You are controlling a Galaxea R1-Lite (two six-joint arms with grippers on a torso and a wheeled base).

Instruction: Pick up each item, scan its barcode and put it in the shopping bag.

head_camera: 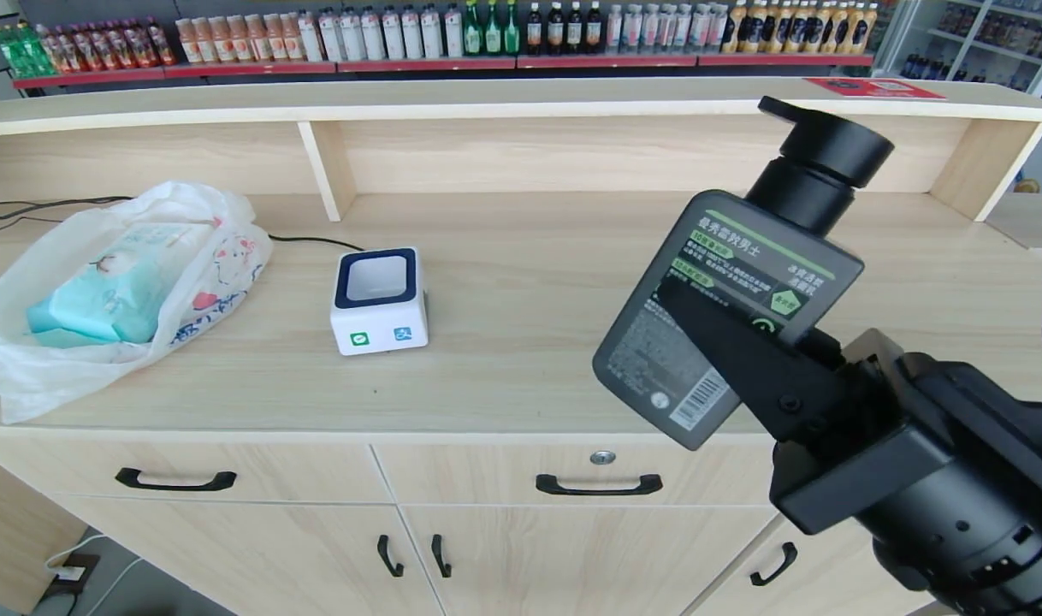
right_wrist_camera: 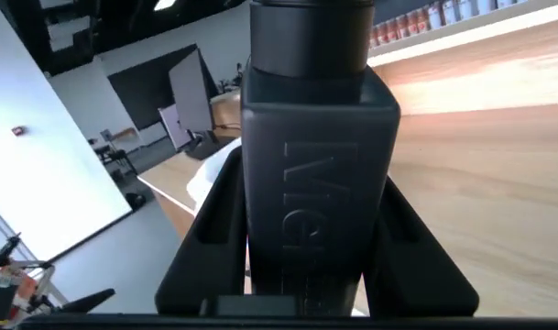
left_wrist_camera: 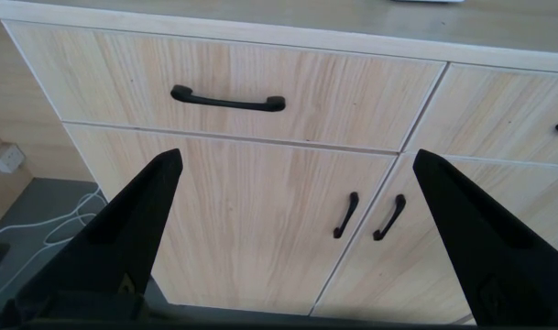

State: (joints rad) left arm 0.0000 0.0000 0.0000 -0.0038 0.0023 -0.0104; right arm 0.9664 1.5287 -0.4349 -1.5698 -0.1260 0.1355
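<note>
Your right hand (head_camera: 679,308) is matte black, with a blocky housing (head_camera: 863,470) and a round, screw-dotted wrist (head_camera: 974,526); your left hand's (left_wrist_camera: 297,165) black fingers (left_wrist_camera: 132,229) taper.

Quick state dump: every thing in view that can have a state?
right hand: shut on pump bottle
pump bottle: tilted, held off the counter
left hand: open, empty
shopping bag: lying on counter, holds wipes pack
scanner: upright, window up
drawers: shut
cabinet doors: shut
</note>
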